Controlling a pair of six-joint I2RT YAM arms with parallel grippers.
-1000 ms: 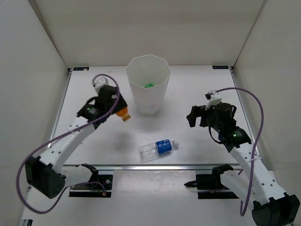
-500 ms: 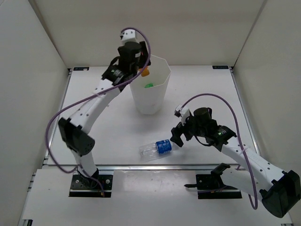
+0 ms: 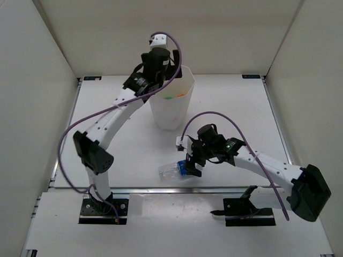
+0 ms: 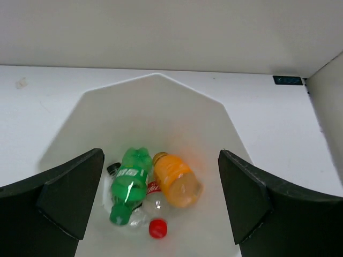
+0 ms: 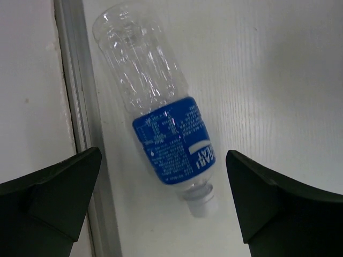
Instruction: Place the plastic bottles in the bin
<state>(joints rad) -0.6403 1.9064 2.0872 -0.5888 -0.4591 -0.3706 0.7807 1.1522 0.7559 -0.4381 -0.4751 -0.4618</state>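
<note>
The white faceted bin [image 3: 170, 113] stands at the back centre. My left gripper [image 3: 162, 79] hangs open and empty over its mouth. In the left wrist view [image 4: 161, 201] the bin [image 4: 155, 107] holds the green bottle [image 4: 127, 184], the orange bottle [image 4: 177, 179], the clear bottle with the red cap [image 4: 156, 227] and a black cap [image 4: 112, 168]. The clear bottle with the blue label [image 3: 172, 171] lies on its side near the front edge. My right gripper [image 3: 191, 161] is open just above it, its jaws either side of the bottle [image 5: 166, 139], apart from it.
A metal rail [image 3: 161, 189] runs along the table's front edge, close to the blue-label bottle; it also shows in the right wrist view [image 5: 75, 123]. White walls enclose the table on the left, back and right.
My left arm swung up over the bin and let go of the orange bottle, which now lies inside. My right arm moved left and down over the blue-label bottle.
</note>
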